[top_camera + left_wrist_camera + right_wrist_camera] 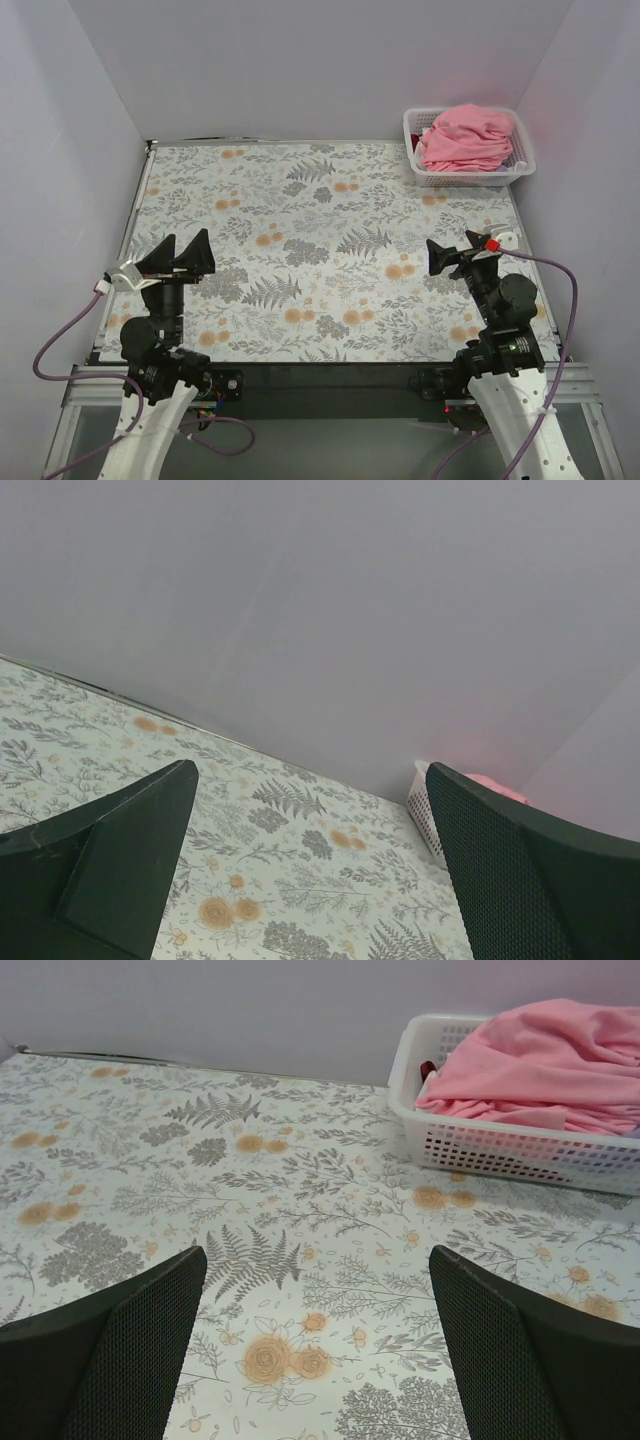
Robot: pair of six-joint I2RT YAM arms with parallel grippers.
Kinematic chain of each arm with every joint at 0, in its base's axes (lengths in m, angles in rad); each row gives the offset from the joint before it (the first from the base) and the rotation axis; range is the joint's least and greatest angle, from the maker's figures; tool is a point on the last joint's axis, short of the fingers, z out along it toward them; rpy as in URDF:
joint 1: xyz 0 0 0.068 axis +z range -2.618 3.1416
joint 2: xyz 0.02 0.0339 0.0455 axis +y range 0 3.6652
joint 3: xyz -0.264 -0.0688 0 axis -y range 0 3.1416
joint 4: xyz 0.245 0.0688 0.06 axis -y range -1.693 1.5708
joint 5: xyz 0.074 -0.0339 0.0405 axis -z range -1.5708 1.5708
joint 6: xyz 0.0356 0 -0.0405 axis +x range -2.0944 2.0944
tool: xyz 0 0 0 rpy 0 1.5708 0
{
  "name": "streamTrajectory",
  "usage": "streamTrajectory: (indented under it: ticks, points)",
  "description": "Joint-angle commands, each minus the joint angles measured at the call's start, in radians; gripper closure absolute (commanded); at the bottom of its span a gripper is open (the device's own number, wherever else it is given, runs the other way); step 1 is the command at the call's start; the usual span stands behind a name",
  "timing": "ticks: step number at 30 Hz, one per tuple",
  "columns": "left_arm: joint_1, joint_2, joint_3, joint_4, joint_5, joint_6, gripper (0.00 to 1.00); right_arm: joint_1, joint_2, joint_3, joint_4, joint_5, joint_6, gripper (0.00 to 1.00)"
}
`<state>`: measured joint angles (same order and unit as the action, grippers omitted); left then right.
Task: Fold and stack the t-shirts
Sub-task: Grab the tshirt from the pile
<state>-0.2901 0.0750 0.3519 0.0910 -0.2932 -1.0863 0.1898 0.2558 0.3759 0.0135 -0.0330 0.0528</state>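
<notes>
A salmon pink t-shirt (pixel 466 137) lies crumpled in the white lattice basket (pixel 421 176) at the far right corner; it also shows in the right wrist view (pixel 540 1065) and as a sliver in the left wrist view (pixel 497 785). A bit of lavender cloth (pixel 632 1132) peeks under it at the frame's edge. My left gripper (pixel 181 255) is open and empty above the near left of the cloth-covered table. My right gripper (pixel 458 250) is open and empty at the near right, well short of the basket.
The floral grey and orange tablecloth (pixel 300 250) covers the table. Grey walls close the left, back and right sides. The basket (pixel 520 1150) stands against the right wall. A small dark red item (pixel 428 1067) shows inside the basket beside the pink shirt.
</notes>
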Motion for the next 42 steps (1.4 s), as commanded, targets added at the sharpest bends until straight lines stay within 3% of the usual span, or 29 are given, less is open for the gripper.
streamTrajectory:
  ticks: [1,10,15,17,26,34,40,42]
  points:
    - [0.006,-0.029,0.001,-0.017,-0.012,-0.004,0.02,-0.004,0.127,0.098,0.011,-0.053,0.064,0.01]
    - [0.012,0.118,0.033,-0.063,0.023,0.002,0.02,-0.004,0.791,0.526,-0.082,-0.139,0.14,0.01]
    - [0.014,0.186,0.048,-0.077,0.048,0.012,0.02,-0.033,1.066,0.808,-0.174,0.062,0.185,0.02]
    - [0.003,0.193,0.047,-0.073,0.049,0.014,0.02,-0.094,1.161,0.862,-0.176,0.055,0.211,0.02]
    - [-0.018,0.178,0.047,-0.085,0.043,0.026,0.02,-0.303,1.512,1.119,-0.135,0.054,0.281,0.02]
    - [-0.023,0.216,0.048,-0.085,0.069,0.035,0.03,-0.352,1.749,1.322,-0.026,-0.002,0.312,0.08]
    - [-0.024,0.241,0.05,-0.085,0.074,0.039,0.04,-0.354,1.869,1.459,-0.023,-0.028,0.28,0.19]
    - [-0.027,0.244,0.052,-0.085,0.077,0.039,0.04,-0.354,1.89,1.479,-0.023,-0.047,0.269,0.31]
